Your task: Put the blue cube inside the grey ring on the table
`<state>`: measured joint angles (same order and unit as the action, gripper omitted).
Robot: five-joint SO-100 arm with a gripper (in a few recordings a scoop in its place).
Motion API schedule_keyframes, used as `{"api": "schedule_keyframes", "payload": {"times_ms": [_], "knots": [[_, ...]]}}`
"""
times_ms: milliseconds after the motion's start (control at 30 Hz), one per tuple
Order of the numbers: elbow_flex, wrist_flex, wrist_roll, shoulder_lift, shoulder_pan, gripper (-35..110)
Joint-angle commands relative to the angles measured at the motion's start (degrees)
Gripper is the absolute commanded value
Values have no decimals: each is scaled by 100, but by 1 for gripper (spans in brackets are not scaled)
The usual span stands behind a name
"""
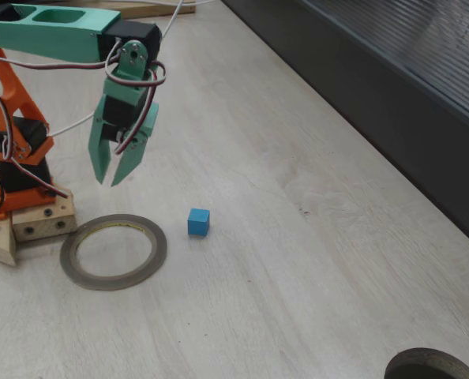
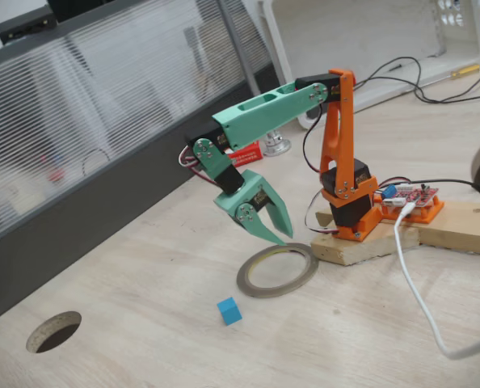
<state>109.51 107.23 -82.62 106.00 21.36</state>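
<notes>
Blue cube point(image 1: 199, 222) point(image 2: 229, 310) sits on the table point(image 1: 298, 260) point(image 2: 143, 323), just outside the grey ring point(image 1: 113, 252) point(image 2: 277, 270), not touching it. Ring lies flat beside the arm's wooden base point(image 1: 29, 225) point(image 2: 361, 246). Gripper point(image 1: 111, 178) point(image 2: 282, 237) hangs above the ring's rim, tips down, jaws narrowly parted, holding nothing. Round hole point(image 1: 432, 365) point(image 2: 54, 331) in the table, well apart.

The gripper point(image 1: 108, 178) was mint green on an orange arm point(image 2: 339, 153). Below its fingers point(image 2: 276, 222) lay a bright blue cube point(image 1: 198, 222) and a grey ring point(image 1: 113, 252), its inner rim seemingly yellowish, on pale wood-grain table point(image 1: 298, 260).
</notes>
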Motion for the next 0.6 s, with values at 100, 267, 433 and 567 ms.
{"api": "schedule_keyframes", "payload": {"times_ms": [100,267,433,567], "knots": [[-105,132,-62,97,-387,9],[-114,132,-79,97,-396,9],[-123,123,-79,44,-396,9],[-141,-176,-88,-413,-404,9]]}}
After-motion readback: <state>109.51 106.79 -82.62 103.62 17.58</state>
